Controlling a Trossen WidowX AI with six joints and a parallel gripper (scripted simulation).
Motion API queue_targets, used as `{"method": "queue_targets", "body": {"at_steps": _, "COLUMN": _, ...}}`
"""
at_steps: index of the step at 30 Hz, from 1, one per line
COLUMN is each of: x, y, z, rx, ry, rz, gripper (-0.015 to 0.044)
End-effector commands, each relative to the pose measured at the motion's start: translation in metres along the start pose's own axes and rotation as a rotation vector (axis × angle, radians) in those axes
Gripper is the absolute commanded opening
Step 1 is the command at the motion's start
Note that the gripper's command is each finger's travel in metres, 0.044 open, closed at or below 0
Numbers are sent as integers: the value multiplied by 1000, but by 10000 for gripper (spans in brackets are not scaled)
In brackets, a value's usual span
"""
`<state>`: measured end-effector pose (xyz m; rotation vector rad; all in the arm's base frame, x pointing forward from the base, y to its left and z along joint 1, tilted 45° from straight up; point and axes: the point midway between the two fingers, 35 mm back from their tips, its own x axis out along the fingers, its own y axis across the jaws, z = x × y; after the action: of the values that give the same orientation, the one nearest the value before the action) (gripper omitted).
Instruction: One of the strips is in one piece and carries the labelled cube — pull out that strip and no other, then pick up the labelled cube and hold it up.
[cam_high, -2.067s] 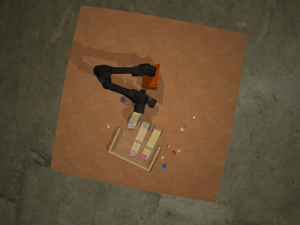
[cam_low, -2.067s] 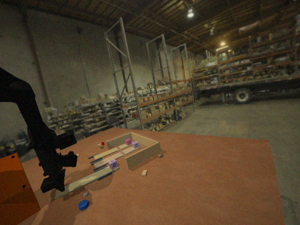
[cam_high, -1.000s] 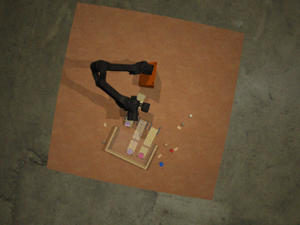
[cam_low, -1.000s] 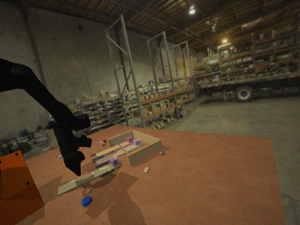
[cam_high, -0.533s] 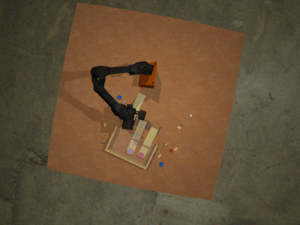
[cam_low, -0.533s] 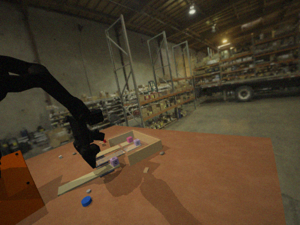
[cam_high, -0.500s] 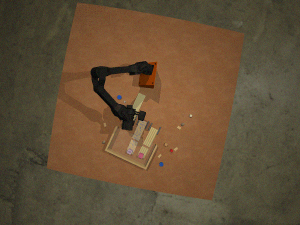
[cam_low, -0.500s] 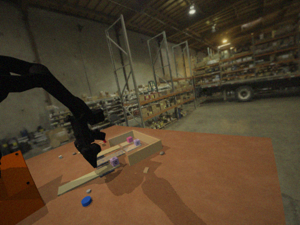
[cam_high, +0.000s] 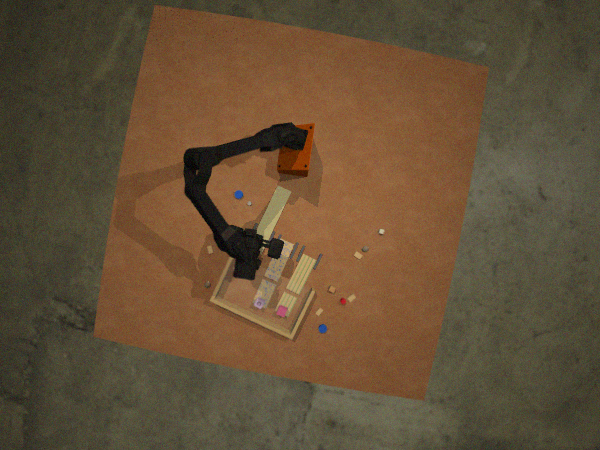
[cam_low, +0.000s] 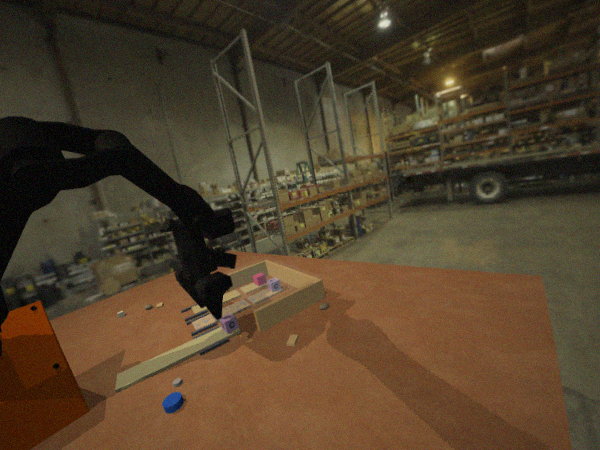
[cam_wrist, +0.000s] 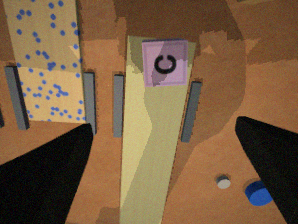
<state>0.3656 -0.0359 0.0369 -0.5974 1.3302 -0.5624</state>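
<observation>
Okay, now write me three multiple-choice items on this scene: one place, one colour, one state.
1. Where is the near lilac cube?
A) On the speckled strip
B) On the plain strip's far end
C) Beside the blue discs

2. What colour are the dots on the speckled strip?
A) Red
B) Green
C) Blue

3. How is the hand?
A) Open, holding nothing
B) Shut on a cube
C) Shut on a strip

1: B, the wrist view shows it on the plain strip.
2: C, blue dots show there.
3: A, its fingers stand wide apart with nothing gripped.
</observation>
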Motion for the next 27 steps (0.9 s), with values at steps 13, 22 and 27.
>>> {"method": "queue_targets", "body": {"at_steps": 13, "x": 6, "y": -4, "z": 33, "rx": -4, "ry": -1, "rz": -4, "gripper": 256}}
{"method": "queue_targets", "body": {"at_steps": 22, "x": 21, "y": -4, "z": 34, "rx": -4, "ry": -1, "rz": -4, "gripper": 250}}
{"method": "queue_targets", "body": {"at_steps": 27, "x": 29, "y": -4, "z": 33, "rx": -4, "ry": -1, "rz": -4, "gripper": 250}}
